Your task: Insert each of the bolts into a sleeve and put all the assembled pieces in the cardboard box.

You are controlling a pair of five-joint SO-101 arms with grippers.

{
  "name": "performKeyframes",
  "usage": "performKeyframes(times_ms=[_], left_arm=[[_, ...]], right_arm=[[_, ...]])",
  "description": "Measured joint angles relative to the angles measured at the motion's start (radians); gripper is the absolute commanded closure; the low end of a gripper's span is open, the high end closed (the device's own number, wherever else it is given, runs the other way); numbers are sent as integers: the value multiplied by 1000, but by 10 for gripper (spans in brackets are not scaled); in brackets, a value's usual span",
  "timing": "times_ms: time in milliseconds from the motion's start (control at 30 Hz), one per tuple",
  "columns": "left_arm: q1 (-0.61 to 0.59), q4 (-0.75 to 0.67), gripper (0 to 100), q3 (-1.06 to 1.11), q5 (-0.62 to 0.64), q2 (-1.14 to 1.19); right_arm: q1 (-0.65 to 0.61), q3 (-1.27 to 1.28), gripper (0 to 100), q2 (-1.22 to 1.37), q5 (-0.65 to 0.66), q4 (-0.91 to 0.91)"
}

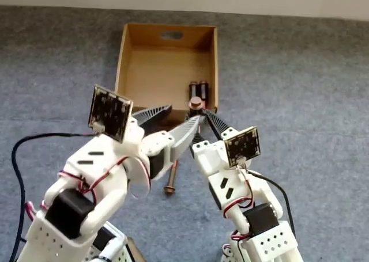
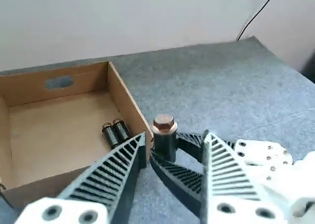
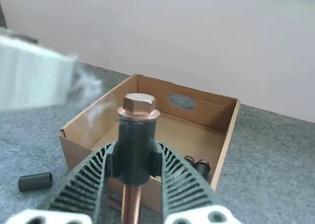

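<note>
Two assembled pieces (image 1: 199, 90) lie in the cardboard box (image 1: 124, 60). The right pincer (image 3: 134, 157) pinches a third piece (image 3: 134, 140) just outside its wall, with the left pincer (image 2: 173, 138) spread alongside. At least one bolt (image 1: 171, 178) and one sleeve (image 3: 35, 181) lie loose outside the box, judged still unassembled.

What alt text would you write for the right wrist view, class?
The right gripper clamps a black sleeve with a copper bolt through it, upright before a cardboard box holding two assembled pieces; a spare sleeve lies outside.
</note>
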Motion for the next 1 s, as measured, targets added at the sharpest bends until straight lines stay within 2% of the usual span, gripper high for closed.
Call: performKeyframes(times_ms=[100,233,533,733,867,1000], left_arm=[[-80,3,973,106,0,-77],[-255,8,992,265,2,-169],[-546,8,992,603,-6,-299],[-763,-44,991,750,-150,-377],[-790,-57,990,830,-247,-443],[-798,-60,989,888,-264,-479]], right_arm=[[0,0,992,0,0,0],[0,0,992,0,0,3],[0,0,992,0,0,158],[71,-101,992,2,0,281],[89,-235,992,0,0,342],[91,-311,992,0,0,345]])
